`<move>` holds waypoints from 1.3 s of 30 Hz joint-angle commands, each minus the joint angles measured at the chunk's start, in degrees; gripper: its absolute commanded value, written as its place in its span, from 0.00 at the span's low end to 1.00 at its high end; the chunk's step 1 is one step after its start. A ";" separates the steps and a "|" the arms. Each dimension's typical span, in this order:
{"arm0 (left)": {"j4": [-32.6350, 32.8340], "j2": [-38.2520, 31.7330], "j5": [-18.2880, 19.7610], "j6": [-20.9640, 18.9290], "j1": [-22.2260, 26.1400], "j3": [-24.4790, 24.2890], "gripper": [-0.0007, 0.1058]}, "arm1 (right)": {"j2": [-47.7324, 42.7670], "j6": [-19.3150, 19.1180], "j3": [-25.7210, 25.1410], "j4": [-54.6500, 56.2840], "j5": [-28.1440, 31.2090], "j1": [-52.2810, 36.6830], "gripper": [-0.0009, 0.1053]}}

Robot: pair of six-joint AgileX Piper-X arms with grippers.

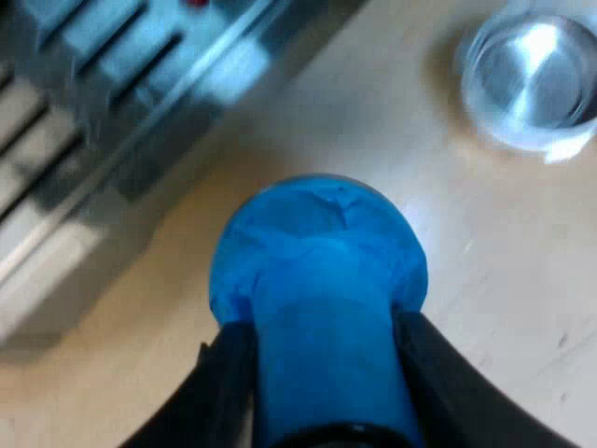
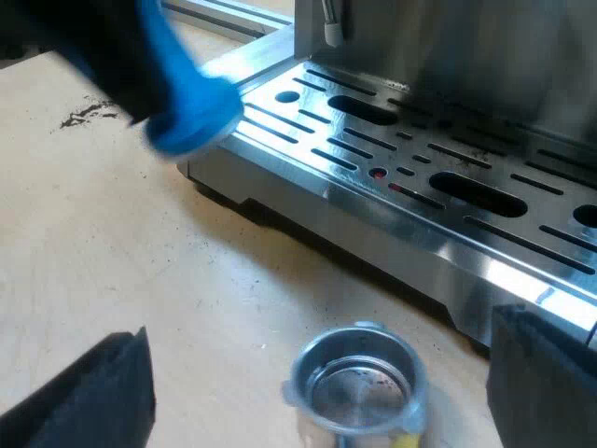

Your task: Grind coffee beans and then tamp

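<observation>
My left gripper (image 1: 322,329) is shut on the blue tamper (image 1: 317,271), one black finger on each side of its stem. It holds the tamper above the wooden table beside the espresso machine's drip tray (image 1: 84,121). The metal holder's round basket (image 1: 532,79) lies on the table a short way off. Seen from the right wrist, the blue tamper (image 2: 191,112) hangs by the corner of the drip tray (image 2: 420,177). My right gripper (image 2: 317,327) is open, its fingers (image 2: 93,401) spread wide. The holder's basket (image 2: 359,387) sits on the table between them, untouched, looking empty and shiny.
The slotted steel drip tray runs along the machine's base. A steam wand tip (image 2: 331,28) hangs above it. Dark coffee specks (image 2: 89,112) lie on the wooden table (image 2: 140,261) near the tamper.
</observation>
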 commanded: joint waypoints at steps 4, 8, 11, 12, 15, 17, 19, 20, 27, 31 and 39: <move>-0.68 -1.53 -0.96 -0.59 4.64 6.83 0.01 | -0.01 -0.92 -0.53 -0.52 0.34 0.08 0.71; -2.66 -1.53 -0.96 -0.59 7.35 9.89 0.01 | -0.01 -0.92 -0.53 -0.52 0.34 0.08 0.71; -5.40 -1.53 -0.85 -0.59 10.12 13.18 0.01 | -0.01 -0.92 -0.53 -0.52 0.34 0.08 0.71; -6.76 -1.53 -0.85 -0.59 11.70 14.87 0.01 | -0.01 -0.92 -0.53 -0.52 0.34 0.08 0.71; -8.66 -1.53 -0.38 -0.59 13.64 16.60 0.01 | -0.01 -0.82 -0.53 -0.52 0.34 0.08 0.71; -9.43 -1.53 -0.38 -0.59 14.36 17.33 0.01 | -0.01 -0.82 -0.53 -0.52 0.34 0.08 0.71; -10.26 -1.53 -0.60 -0.44 15.09 17.89 0.01 | -0.01 -0.56 -0.53 -0.52 0.34 0.08 0.71; -10.72 -1.53 -0.55 -0.47 15.45 18.25 0.01 | -0.01 -0.43 -0.53 -0.52 0.34 0.08 0.71; -11.38 -1.40 -0.57 -0.16 15.88 18.51 0.09 | -0.01 0.57 -0.53 -0.52 0.23 0.08 0.71; -11.38 -1.40 0.10 -0.16 15.88 18.51 0.56 | -0.01 0.68 -0.53 -0.52 -0.07 0.08 0.71; -11.25 -1.40 2.12 -0.16 15.88 18.51 0.80 | -0.01 0.68 -0.53 -0.52 -0.07 0.08 0.71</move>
